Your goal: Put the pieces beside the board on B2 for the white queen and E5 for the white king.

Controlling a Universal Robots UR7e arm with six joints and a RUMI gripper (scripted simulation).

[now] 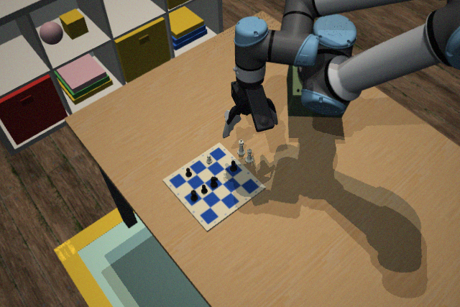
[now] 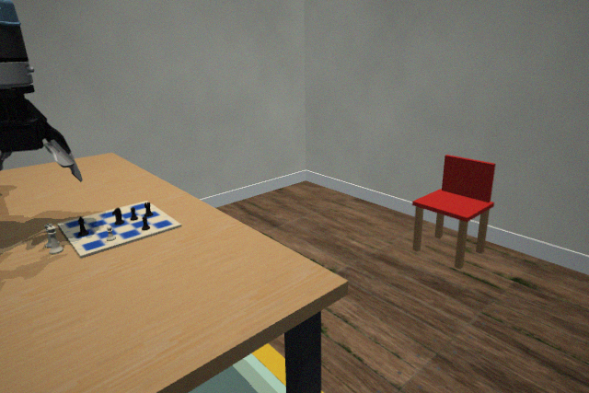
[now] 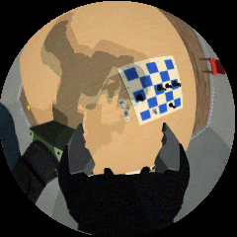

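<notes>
Both task pieces stand upright, long axes vertical, on the table (image 1: 304,229) just beside the board (image 1: 208,221), off its edge nearest the arm. The white king (image 1: 241,147), the taller, is next to the white queen (image 1: 249,155); the two are close but apart. The gripper (image 1: 245,125) hangs above the table near them, fingers spread wide and holding nothing. Five black pieces and one small white piece stand upright on the squares. Edge lettering is too small to read.
</notes>
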